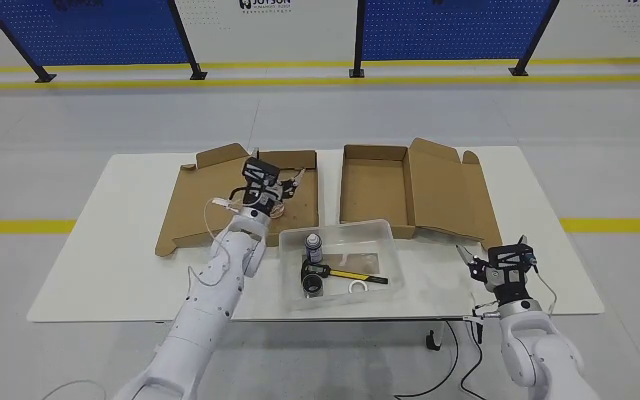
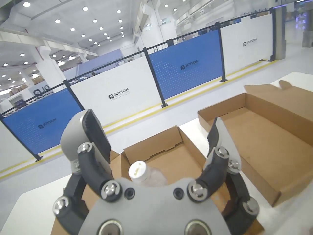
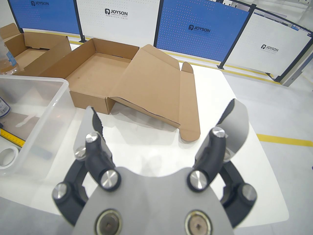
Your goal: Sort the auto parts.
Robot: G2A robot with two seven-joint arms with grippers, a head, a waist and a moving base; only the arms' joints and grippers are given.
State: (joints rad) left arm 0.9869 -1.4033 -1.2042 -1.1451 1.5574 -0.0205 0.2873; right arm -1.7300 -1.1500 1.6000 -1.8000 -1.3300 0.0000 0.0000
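One bottle stands in the left box, left of centre in the top view, directly under the left gripper, whose jaws are spread wide and hold nothing. Four parts lie in the bin at lower centre: a small bottle, a black part, a ruler, a ring. The right gripper, lower right, hangs open above the table. I judge the sorting just begun; these four must still go to the left or the right box.

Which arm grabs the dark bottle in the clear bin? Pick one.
Probably left. The open left pincer hangs over the brown cardboard box nearest the dark bottle in the clear plastic bin; the open right pincer is past the bin's far end.
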